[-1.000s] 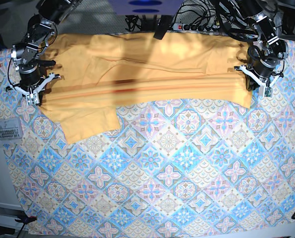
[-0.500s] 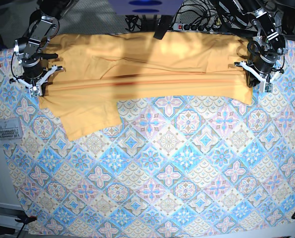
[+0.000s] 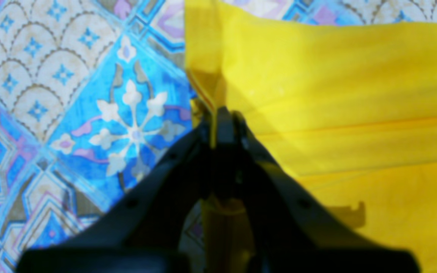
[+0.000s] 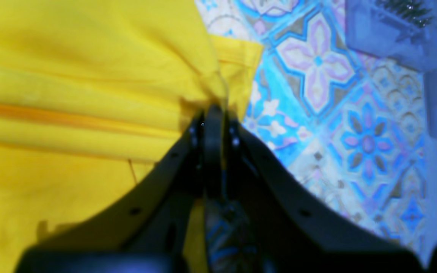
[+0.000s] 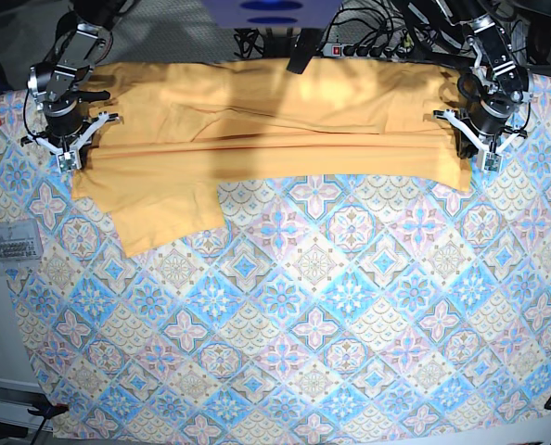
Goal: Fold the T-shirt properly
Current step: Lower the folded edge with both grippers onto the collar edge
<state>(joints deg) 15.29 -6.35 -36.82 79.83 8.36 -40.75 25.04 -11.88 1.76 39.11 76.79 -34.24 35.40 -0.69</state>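
Note:
The yellow-orange T-shirt (image 5: 257,139) lies stretched across the far side of the table, folded lengthwise into a long band, with one sleeve (image 5: 164,218) spread toward the near left. At the band's right end in the base view, my left gripper (image 5: 480,150) is shut on the cloth edge. The left wrist view shows its fingertips (image 3: 222,117) pinching the yellow fabric (image 3: 336,94). My right gripper (image 5: 67,153) is shut on the band's left end. In the right wrist view its tips (image 4: 212,113) clamp a bunched corner of the shirt (image 4: 70,76).
A blue-pink patterned tablecloth (image 5: 331,306) covers the table. A clear plastic box (image 5: 6,246) sits off the left edge, also in the right wrist view (image 4: 393,30). Cables and a power strip (image 5: 368,46) run along the back edge.
Both grippers have moved toward the far edge, still shut on the shirt's ends. The folded band and its near edge have shifted back with them.

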